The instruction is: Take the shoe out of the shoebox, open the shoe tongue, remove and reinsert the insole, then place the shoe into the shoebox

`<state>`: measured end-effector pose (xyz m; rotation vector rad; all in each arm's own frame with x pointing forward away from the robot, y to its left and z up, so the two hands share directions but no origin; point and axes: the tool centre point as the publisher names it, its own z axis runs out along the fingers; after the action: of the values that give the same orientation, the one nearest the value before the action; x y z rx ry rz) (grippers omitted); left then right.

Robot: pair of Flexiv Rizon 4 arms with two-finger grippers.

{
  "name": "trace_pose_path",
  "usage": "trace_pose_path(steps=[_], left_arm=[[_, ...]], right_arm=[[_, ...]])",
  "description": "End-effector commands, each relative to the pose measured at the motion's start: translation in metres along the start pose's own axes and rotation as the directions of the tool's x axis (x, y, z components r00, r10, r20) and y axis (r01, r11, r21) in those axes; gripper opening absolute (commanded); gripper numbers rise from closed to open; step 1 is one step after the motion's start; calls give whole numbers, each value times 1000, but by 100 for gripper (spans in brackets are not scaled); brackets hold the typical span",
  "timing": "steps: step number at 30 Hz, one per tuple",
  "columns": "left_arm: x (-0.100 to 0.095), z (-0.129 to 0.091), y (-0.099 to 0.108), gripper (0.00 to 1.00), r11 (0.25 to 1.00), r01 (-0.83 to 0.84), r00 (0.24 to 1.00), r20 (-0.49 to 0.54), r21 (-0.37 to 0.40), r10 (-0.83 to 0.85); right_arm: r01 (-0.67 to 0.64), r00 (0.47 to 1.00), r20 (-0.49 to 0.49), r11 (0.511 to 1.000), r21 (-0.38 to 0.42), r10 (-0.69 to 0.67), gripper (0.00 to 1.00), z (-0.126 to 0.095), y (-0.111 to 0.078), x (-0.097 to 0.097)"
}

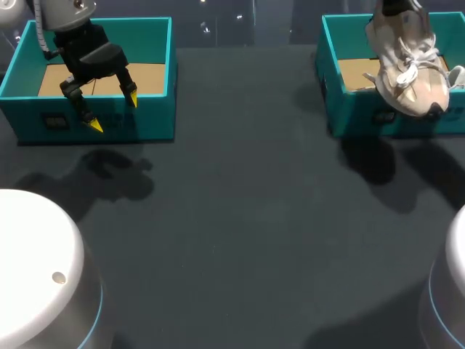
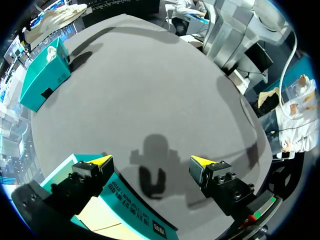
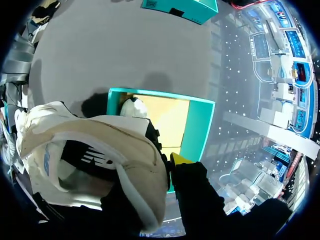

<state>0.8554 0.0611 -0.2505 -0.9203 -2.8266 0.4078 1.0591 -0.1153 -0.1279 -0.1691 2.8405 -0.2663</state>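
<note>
Counting two shoeboxes, one raised shoe, perhaps another inside

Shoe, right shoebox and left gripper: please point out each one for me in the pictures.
shoe (image 1: 408,73), head view, on its upper beside the laces.
right shoebox (image 1: 356,113), head view, on its teal front wall.
left gripper (image 1: 114,111), head view, midway between its two yellow fingertips.

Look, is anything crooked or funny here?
Only the shoe: it dangles tilted, toe down, over the right box, pinched at its upper end by the right gripper. Nothing looks spilled or broken.
</note>
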Motion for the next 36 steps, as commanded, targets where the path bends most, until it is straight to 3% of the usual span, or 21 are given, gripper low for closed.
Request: trace_pose_path(steps=[1, 9, 14, 18, 23, 27, 31, 35, 36], left_arm=[[0, 0, 0, 100, 1000, -1, 1000, -1, -2, 1], [0, 0, 0, 100, 1000, -1, 1000, -1, -2, 1], [0, 0, 0, 100, 1000, -1, 1000, -1, -2, 1], [0, 0, 0, 100, 1000, -1, 1000, -1, -2, 1], [0, 0, 0, 100, 1000, -1, 1000, -1, -2, 1], [0, 0, 0, 100, 1000, -1, 1000, -1, -2, 1], [0, 0, 0, 100, 1000, -1, 1000, -1, -2, 1], [0, 0, 0, 100, 1000, -1, 1000, -1, -2, 1], [0, 0, 0, 100, 1000, -1, 1000, -1, -2, 1]], right_arm=[[0, 1000, -17, 1000, 5, 0, 0, 6, -30, -26], [60, 998, -8, 998, -2, -60, 0, 28, -81, -76], [53, 999, -8, 999, -12, -53, 0, 46, -101, -103], [29, 1000, -11, 999, -15, -30, 0, 57, -115, -114], [-53, 998, -26, 999, -7, 53, 0, 66, -133, -118], [-227, 973, -41, 973, 33, 228, 0, 71, -148, -113], [-435, 896, -48, 895, 100, 441, 0, 74, -161, -105], [-609, 792, 6, 789, 86, 611, 0, 71, -173, -91], [-609, 792, 6, 789, 86, 611, 0, 71, -173, -91]])
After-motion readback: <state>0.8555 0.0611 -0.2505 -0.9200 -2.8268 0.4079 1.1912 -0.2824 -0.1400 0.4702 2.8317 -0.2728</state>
